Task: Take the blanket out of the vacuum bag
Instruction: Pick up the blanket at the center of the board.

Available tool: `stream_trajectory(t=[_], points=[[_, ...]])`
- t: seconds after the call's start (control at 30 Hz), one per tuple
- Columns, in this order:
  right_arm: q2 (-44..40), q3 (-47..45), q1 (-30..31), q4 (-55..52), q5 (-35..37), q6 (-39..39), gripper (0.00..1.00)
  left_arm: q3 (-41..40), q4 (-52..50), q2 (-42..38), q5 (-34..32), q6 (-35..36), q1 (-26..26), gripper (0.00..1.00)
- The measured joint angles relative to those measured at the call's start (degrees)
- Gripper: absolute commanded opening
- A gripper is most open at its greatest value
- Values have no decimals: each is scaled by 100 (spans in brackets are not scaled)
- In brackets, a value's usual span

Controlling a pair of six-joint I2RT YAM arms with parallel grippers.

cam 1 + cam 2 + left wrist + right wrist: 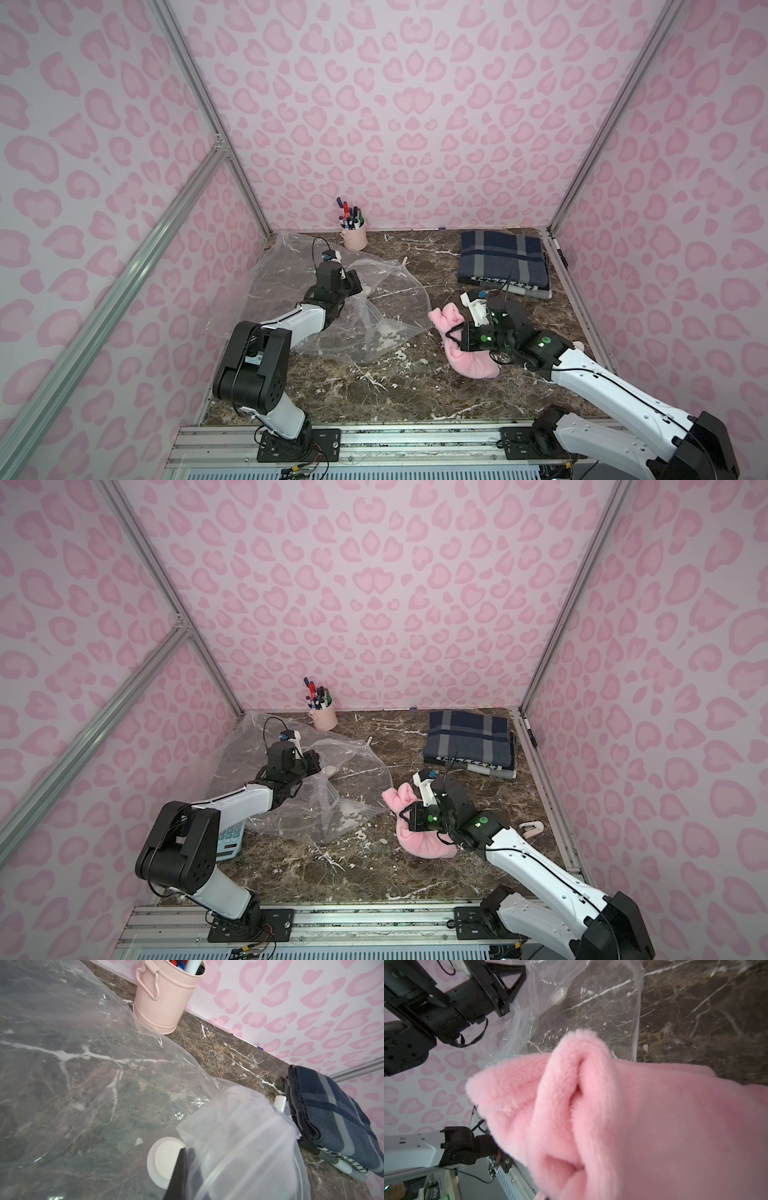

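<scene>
**Pink blanket out of the bag, clamped in the right claw**

The blanket (469, 361), a fluffy pink fleece bunched into soft folds, hangs over the marble table (374, 395) at about 4 o'clock from its centre. It is wholly outside the vacuum bag (386, 291), just off the bag's 3 o'clock edge. The right gripper (452, 333) is clamped on a raised fold of it. The left gripper (359, 289) is closed, seemingly pinching crinkled clear plastic beside the white valve disc (166, 1157).

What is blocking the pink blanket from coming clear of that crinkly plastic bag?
Nothing visible. The pink blanket is already wholly outside the vacuum bag, beside its edge, held by the right pincer over the tabletop. The left pincer pinches the bag's plastic.
</scene>
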Motion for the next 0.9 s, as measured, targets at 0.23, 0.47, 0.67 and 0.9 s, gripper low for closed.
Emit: stream_trajectory(t=[0.23, 0.47, 0.67, 0.9], points=[[-428, 61, -315, -129, 470, -52, 0, 146, 92, 101, 114, -131, -258, 4], [-415, 852, -964, -682, 787, -542, 0, 208, -118, -42, 157, -136, -577, 17], [-107, 1694, -1862, -800, 721, -1154, 0, 398, -789, -601, -116, 20, -782, 62], [170, 2166, -2800, -938, 280, -1685, 0, 645, -1307, -1012, -391, 267, -785, 74]])
